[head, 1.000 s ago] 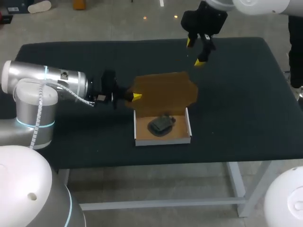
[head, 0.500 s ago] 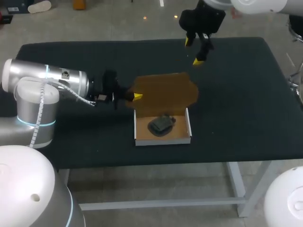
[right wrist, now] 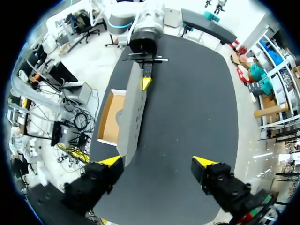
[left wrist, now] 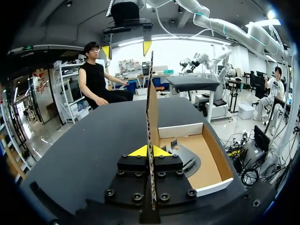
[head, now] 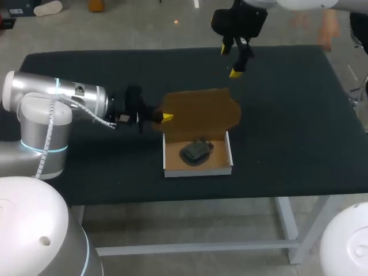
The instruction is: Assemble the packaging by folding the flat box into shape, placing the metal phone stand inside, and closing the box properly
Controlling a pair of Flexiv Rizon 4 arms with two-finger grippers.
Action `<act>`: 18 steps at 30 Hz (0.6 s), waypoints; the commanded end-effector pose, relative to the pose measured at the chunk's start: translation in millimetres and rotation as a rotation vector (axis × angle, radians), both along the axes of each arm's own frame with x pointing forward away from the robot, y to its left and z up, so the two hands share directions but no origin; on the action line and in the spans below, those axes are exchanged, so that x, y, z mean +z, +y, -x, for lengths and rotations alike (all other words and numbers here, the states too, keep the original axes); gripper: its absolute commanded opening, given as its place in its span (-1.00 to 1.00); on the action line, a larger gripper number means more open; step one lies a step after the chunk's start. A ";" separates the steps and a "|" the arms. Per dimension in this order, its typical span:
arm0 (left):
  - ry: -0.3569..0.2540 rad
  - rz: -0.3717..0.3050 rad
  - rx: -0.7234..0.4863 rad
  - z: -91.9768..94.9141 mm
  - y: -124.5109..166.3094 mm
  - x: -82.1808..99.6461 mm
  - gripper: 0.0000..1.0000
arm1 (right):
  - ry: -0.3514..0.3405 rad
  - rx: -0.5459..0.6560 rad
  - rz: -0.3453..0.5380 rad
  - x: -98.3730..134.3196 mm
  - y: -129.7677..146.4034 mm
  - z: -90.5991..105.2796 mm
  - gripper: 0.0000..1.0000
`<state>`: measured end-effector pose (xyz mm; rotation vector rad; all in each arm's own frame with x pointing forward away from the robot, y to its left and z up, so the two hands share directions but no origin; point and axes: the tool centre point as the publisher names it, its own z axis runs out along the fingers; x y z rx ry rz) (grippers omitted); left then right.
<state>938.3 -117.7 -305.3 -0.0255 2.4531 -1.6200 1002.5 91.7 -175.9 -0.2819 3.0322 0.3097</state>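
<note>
From the head view, the open box (head: 198, 170) sits near the middle of the black desk (head: 287, 115), with its brown lid (head: 201, 114) standing upright along the far side. The dark phone stand (head: 196, 151) lies inside the box's white-walled tray. The left gripper (head: 164, 117) is closed on the left edge of the lid, while the right gripper (head: 233, 60) hangs above the far part of the desk, well apart from the box, fingers spread. In the left wrist view, the lid's thin edge runs straight up between the two yellow tips, which press on it from both sides; the tray with the phone stand lies just beside the fingers, and the other arm's gripper shows high above the lid. In the right wrist view, the yellow tips stand wide apart with nothing between them, looking down on the upright lid, the tray beside it, and the left gripper at the lid's far end.
</note>
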 end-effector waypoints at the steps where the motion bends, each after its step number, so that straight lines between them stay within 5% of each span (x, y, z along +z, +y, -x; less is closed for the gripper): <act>1: -0.001 0.002 0.000 -0.4 -0.3 -1.2 -1.00 | 0.080 0.005 0.030 8.2 11.8 -3.3 1.00; 18: -0.001 0.002 0.000 -0.4 -0.3 -1.2 -1.00 | 0.084 -0.038 0.045 8.7 22.3 -1.0 1.00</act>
